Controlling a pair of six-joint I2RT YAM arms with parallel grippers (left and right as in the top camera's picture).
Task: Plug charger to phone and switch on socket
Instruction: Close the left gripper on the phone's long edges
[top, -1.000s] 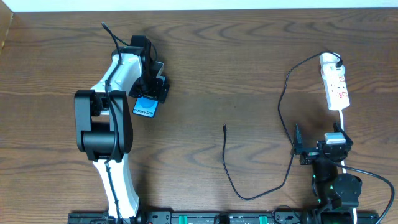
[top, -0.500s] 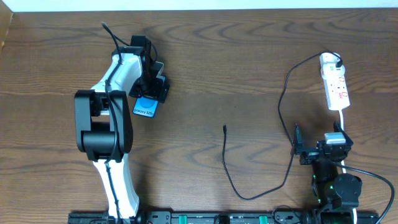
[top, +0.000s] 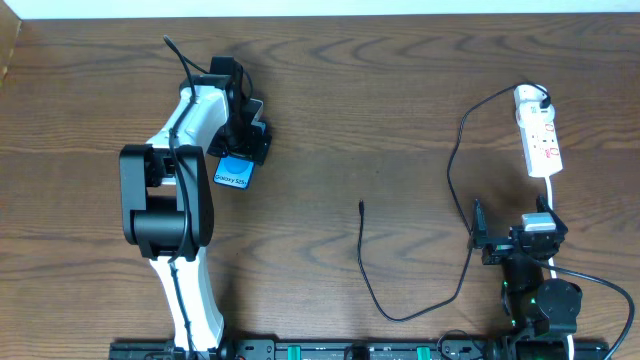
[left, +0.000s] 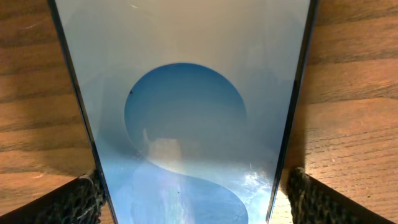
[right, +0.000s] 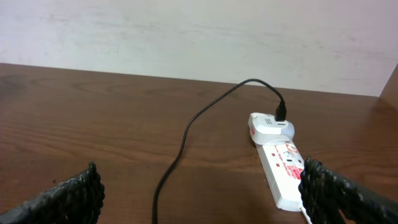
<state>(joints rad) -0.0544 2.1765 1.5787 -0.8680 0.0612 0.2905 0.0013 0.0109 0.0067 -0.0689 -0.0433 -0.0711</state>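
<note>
At ten o'clock, left gripper jaws apart, astride the phone. Right gripper, four o'clock, jaws wide apart, facing the socket; charger tip loose at centre.

Soft, even light is falling from above on the wooden table, keeping the overhead view sharp, with only faint shadows. Beneath the left gripper, the phone is throwing back a pale, hazy glare at its far end, and shadow is darkening the wood beside one fingertip. Ahead of the right gripper, the socket is showing crisply, while the near fingertips are blurring at the frame corners.
</note>
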